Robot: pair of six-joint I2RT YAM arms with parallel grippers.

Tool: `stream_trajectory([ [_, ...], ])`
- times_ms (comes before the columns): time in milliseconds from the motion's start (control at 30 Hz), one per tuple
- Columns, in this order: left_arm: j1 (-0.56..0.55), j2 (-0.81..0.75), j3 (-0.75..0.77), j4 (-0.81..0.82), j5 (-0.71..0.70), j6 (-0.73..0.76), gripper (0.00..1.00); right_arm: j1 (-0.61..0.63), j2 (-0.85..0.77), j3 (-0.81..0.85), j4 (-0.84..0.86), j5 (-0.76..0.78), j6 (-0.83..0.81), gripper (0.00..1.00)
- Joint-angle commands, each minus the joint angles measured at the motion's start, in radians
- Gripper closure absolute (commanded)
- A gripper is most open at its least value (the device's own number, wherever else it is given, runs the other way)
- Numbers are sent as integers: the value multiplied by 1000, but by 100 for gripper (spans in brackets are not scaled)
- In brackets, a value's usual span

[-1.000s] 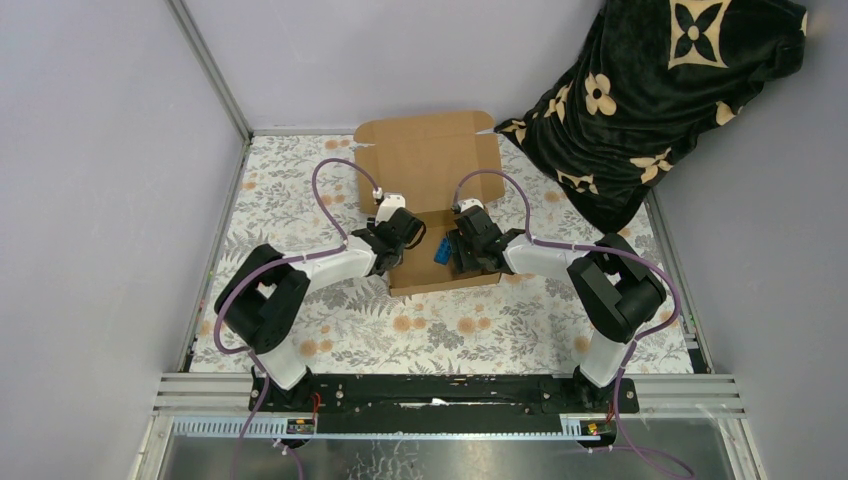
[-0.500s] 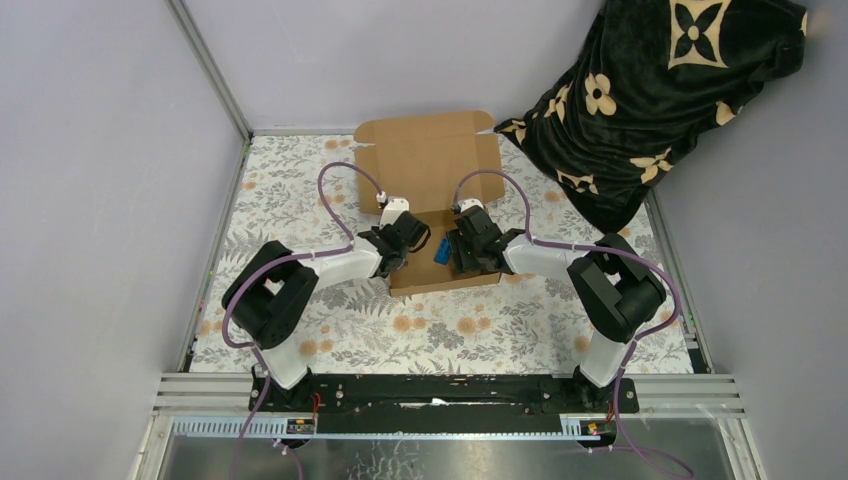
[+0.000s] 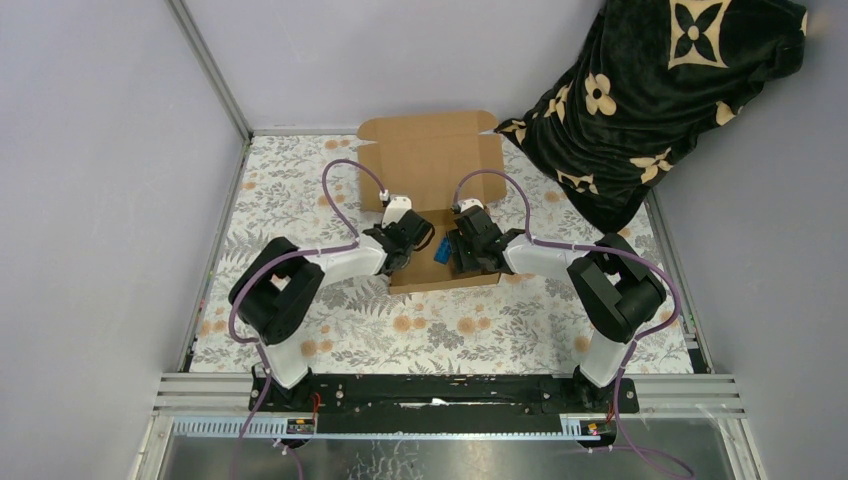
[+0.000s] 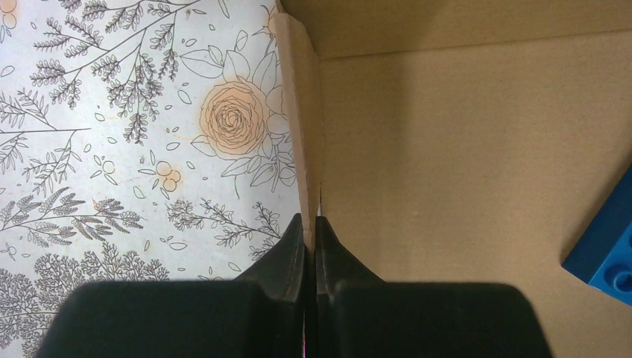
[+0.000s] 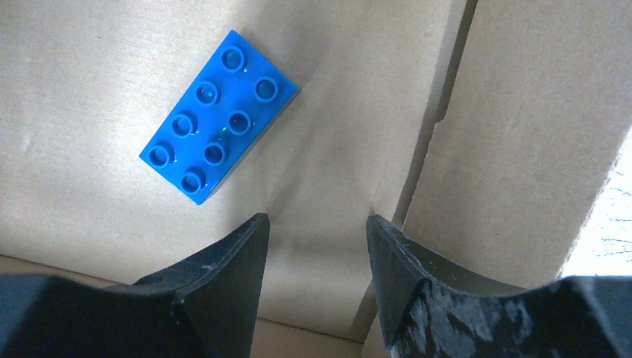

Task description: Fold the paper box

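We see paper box point(image 3: 430, 165) around middle of floral bench point(image 3: 300, 200), lid panel open toward 12 o'clock, tray part toward 6. Left pincer point(image 4: 310, 224) pinched tight on box's 9 o'clock side wall, thin cardboard edge running right between tips. Right pincer point(image 5: 317, 224) gaping, nothing in it, over box floor by 3 o'clock wall. Blue brick point(image 5: 218, 115) studs-up on box floor, 10 o'clock from right tips, not touching. Dark flowered blanket point(image 3: 660, 90) heaped at 2 o'clock corner.

paper box point(image 3: 430, 160) on the table point(image 3: 300, 200), toy brick point(image 5: 218, 115) inside it, left gripper point(image 4: 311, 224) on its left wall, right gripper point(image 5: 317, 224) right of the toy brick, blanket point(image 3: 650, 90) behind right
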Motion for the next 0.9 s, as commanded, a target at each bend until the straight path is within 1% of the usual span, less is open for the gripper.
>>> stream_trajectory([
  [0, -2, 35, 20, -119, -138, 42, 100, -15, 63, -42, -163, -22, 11, 41],
  [67, -14, 40, 35, -134, -164, 47, 100, -16, 62, -40, -166, -20, 11, 41],
  [533, -43, 110, 98, -184, -231, 47, 100, -30, 38, -24, -183, -19, 6, 41],
  [867, -56, 142, 123, -191, -240, 42, 100, -34, 32, -31, -179, -20, 8, 41],
])
